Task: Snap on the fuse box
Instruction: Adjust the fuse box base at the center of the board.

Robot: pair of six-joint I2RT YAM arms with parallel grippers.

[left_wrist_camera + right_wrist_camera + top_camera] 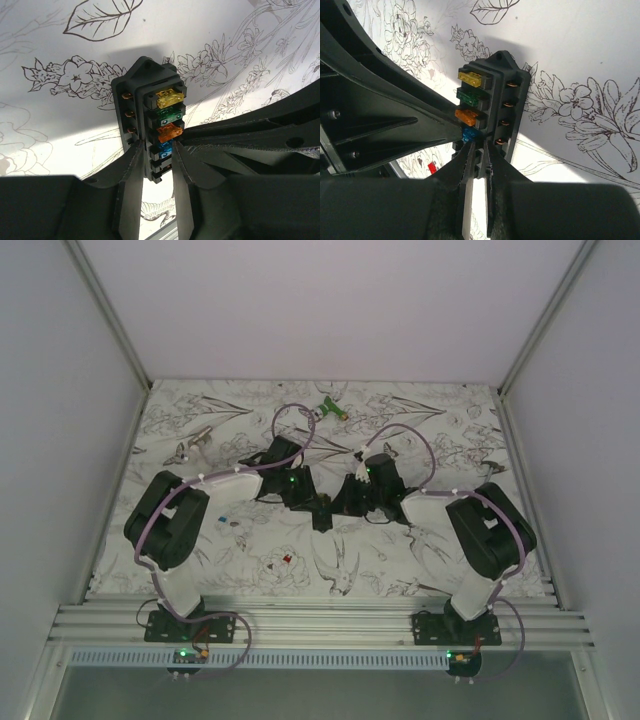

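The fuse box [135, 95] is a black oblong block with yellow, green, orange and blue fuses seated in its face. It is held above the table's middle [323, 513] between both arms. My left gripper [156, 150] is part open around its lower end, one finger on each side. My right gripper [479, 147] is shut on a thin edge of the same end of the fuse box [505, 80]. The right gripper's fingers [240, 135] come in from the right in the left wrist view. The left gripper's fingers [395, 115] come in from the left in the right wrist view.
A green-and-white gadget [332, 408] lies at the far middle of the flower-printed table [420, 570]. Loose small fuses lie nearer: a red one [287, 559] and a pair by the left arm [224, 520]. White walls close both sides; a metal rail [320, 622] runs along the near edge.
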